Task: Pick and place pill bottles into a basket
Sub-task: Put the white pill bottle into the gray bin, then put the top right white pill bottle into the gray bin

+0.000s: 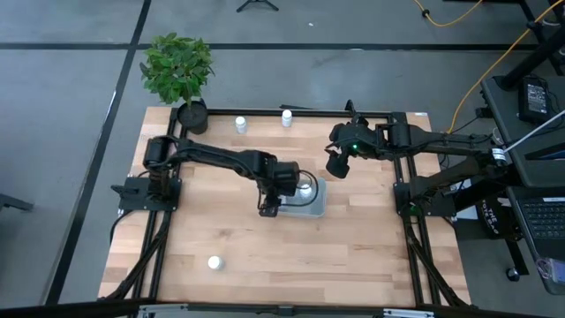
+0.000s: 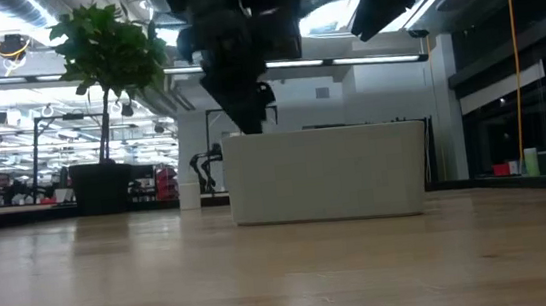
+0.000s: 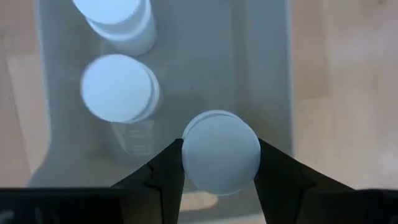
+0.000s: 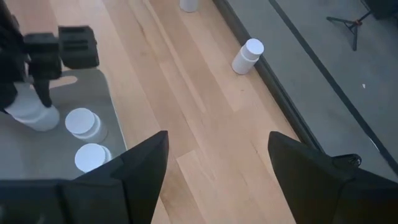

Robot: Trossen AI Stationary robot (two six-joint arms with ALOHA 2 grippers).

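The pale grey-blue basket [image 1: 316, 208] stands mid-table and shows in the low view [image 2: 325, 173]. My left gripper [image 1: 272, 201] reaches down into it, shut on a white pill bottle [image 3: 221, 152]. Two more bottles [image 3: 118, 87] [image 3: 115, 15] stand upright in the basket. My right gripper [image 1: 338, 163] hovers open and empty above the table, to the far right of the basket. Loose bottles stand on the table at the far edge [image 1: 240, 124] [image 1: 286, 117] and near the front left [image 1: 214, 262]. My left gripper pinches the bottle between its two fingers [image 3: 163, 171], on opposite sides just under the white cap [image 3: 221, 152]. The fingers come from above, pointing down. The bottle stands upright inside the basket [image 4: 31, 115]; whether its base rests on the floor I cannot tell.
A black pot with a green plant [image 1: 179, 75] stands at the table's far left corner. Black frame rails [image 1: 402, 190] run along the table's left and right sides. Bare wood lies in front of the basket.
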